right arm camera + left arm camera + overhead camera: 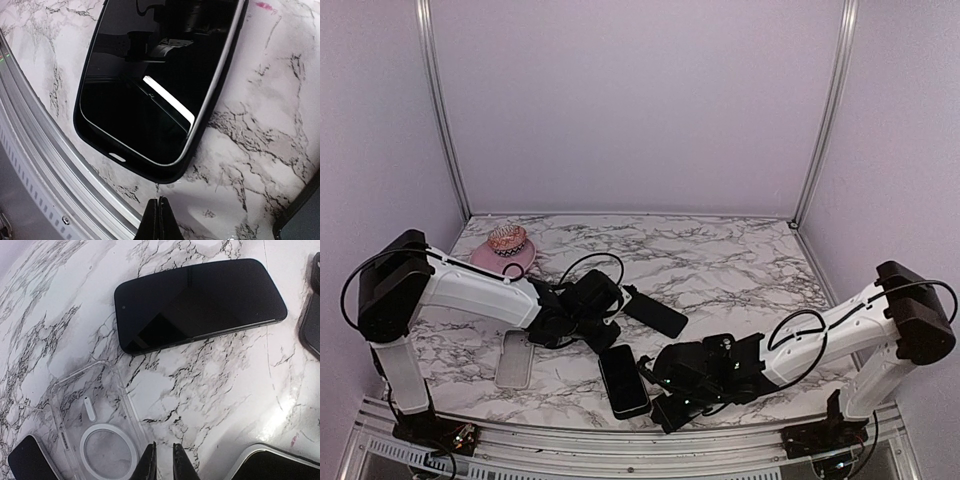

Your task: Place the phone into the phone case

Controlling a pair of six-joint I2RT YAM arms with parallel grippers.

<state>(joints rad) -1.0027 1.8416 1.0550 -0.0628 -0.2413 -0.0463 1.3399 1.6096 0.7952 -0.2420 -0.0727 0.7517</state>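
Observation:
A bare black phone (pixel 655 310) lies screen up mid-table, large in the left wrist view (pixel 200 302). A clear phone case (pixel 513 358) lies flat to its left, with a white ring showing (pixel 95 425). A second phone in a black case (pixel 623 380) lies near the front edge and fills the right wrist view (pixel 155 75). My left gripper (pixel 588 318) hovers between the clear case and the phones; its fingers (pixel 148 465) stand a narrow gap apart and hold nothing. My right gripper (pixel 665 392) is shut and empty (pixel 159 220), just off the cased phone's end.
A pink dish (pixel 503 250) with a patterned object stands at the back left. The metal front rail (pixel 45 165) runs close beside the cased phone. A dark phone-like corner (pixel 30 460) shows by the clear case. Purple walls enclose the table.

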